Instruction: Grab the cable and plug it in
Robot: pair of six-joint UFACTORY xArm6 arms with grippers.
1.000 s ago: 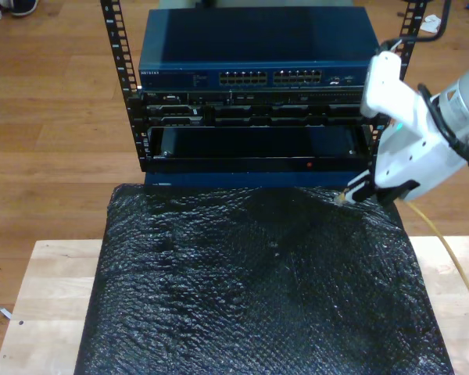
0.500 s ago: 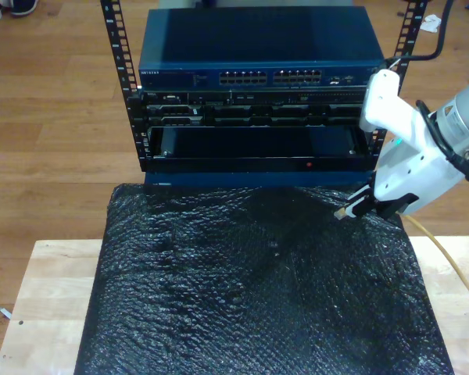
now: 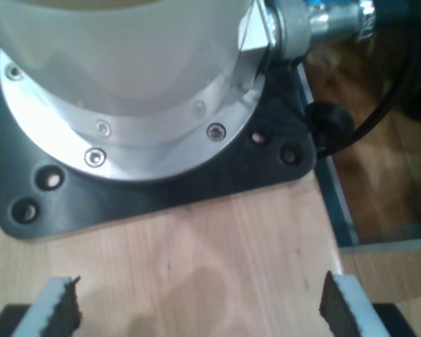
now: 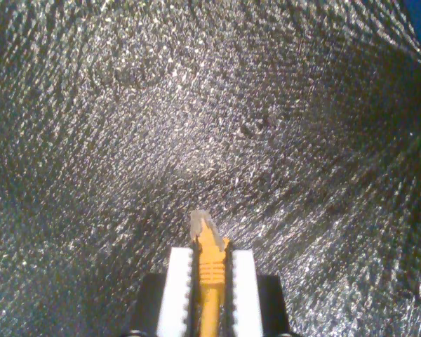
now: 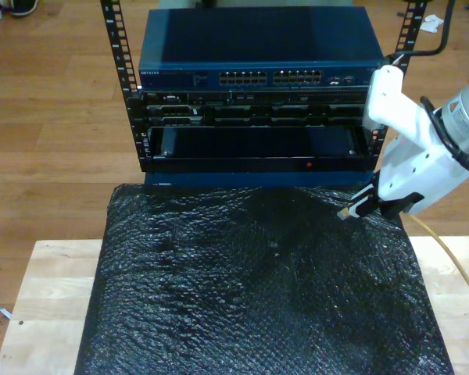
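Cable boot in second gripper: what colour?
Yellow-orange cable, clear plug at its tip; clearest in the second wrist view.

My second end effector (image 5: 358,208) sat at mid-right of the exterior view, white arm running up & out to that view's right edge, wrist tilted so the tip pointed down toward the exterior view's left. Its white fingers (image 4: 176,291) were closed tight w/ the cable (image 4: 210,263) pinched between them, plug end poking just past the tips. My first end effector (image 3: 196,309) was spread wide, two ribbed pads well apart, nothing between them, aimed at an arm's round base flange (image 3: 126,105).
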